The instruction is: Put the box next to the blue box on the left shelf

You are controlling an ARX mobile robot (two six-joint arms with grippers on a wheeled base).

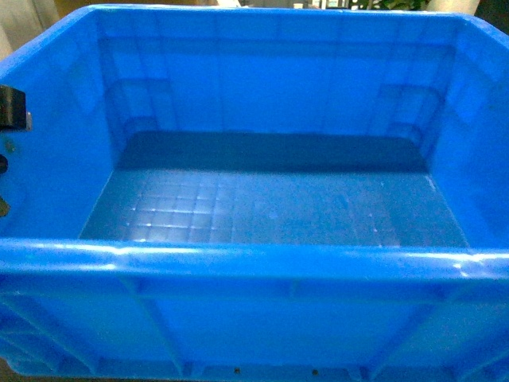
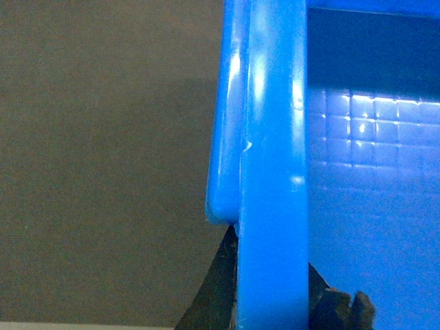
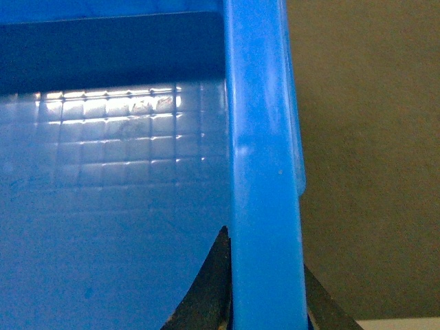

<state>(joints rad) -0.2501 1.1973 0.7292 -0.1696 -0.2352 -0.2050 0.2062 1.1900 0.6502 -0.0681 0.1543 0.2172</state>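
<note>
- Blue ribbed plastic crate [image 1: 262, 207] fills the head view, carried; left pincer [image 2: 271, 302] and right pincer [image 3: 267, 302] each clamp a side rim.
- Shelf unseen: blind placement could clip it.
- At 6 o'clock, narrow grips may slip.

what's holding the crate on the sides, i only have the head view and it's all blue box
Observer: The left pincer straddles the box rim, one dark finger outside the wall and one inside.
Operator: and the right side
Observer: Same there: the right pincer has a finger inside the box and another outside, with the rim between them.
Operator: anything under or beside the box
Observer: Both wrist views show only a plain brownish surface beyond the walls; no shelf rollers are visible in any view.
</note>
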